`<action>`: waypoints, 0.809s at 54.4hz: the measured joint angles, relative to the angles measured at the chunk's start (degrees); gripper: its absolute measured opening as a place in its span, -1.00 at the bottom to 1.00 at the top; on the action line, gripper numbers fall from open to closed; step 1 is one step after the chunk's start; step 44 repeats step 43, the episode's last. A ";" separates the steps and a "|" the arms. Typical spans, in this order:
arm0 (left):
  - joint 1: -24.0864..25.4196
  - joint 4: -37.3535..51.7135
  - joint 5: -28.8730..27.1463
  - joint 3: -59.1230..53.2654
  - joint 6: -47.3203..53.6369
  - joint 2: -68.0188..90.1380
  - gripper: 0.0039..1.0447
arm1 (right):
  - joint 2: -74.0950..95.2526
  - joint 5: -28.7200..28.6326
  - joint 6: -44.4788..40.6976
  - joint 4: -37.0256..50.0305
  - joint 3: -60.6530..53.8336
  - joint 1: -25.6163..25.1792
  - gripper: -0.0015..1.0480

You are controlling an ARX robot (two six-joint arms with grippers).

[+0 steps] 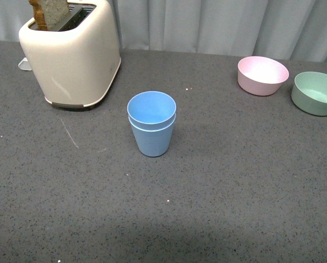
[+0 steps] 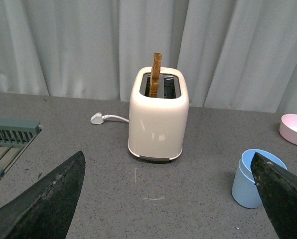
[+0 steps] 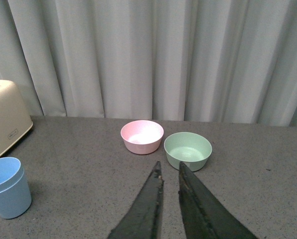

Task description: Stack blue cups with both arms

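Note:
The two blue cups (image 1: 151,124) stand nested, one inside the other, upright in the middle of the grey table. Neither arm shows in the front view. In the left wrist view the nested cups (image 2: 250,180) stand beside the right finger; my left gripper (image 2: 168,164) is open and empty, its fingers (image 2: 49,199) wide apart. In the right wrist view the cups (image 3: 8,187) stand far off to one side; my right gripper (image 3: 169,167) is shut and empty, pointing towards the green bowl.
A cream toaster (image 1: 70,52) with a slice of bread stands at the back left, its plug (image 2: 97,118) behind it. A pink bowl (image 1: 262,75) and a green bowl (image 1: 316,93) stand at the back right. A green rack (image 2: 9,132) shows in the left wrist view.

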 joint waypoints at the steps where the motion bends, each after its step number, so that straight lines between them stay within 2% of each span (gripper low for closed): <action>1: 0.00 0.00 0.00 -0.02 0.00 0.00 0.88 | 0.00 0.00 0.00 0.00 0.00 0.00 -0.61; 10: 0.00 0.00 0.00 -0.02 0.00 -0.02 0.88 | -0.02 0.00 0.00 0.00 0.00 0.00 -0.14; 17: 0.00 0.00 0.00 -0.02 0.00 0.00 0.88 | -0.02 0.00 0.00 0.00 0.00 0.00 0.44; 23: 0.00 0.00 0.00 -0.02 0.00 0.00 0.88 | -0.02 0.00 0.00 0.00 0.00 0.00 0.84; 44: 0.00 0.00 0.00 0.00 0.00 0.00 0.88 | -0.02 0.00 0.02 0.00 0.00 0.00 0.81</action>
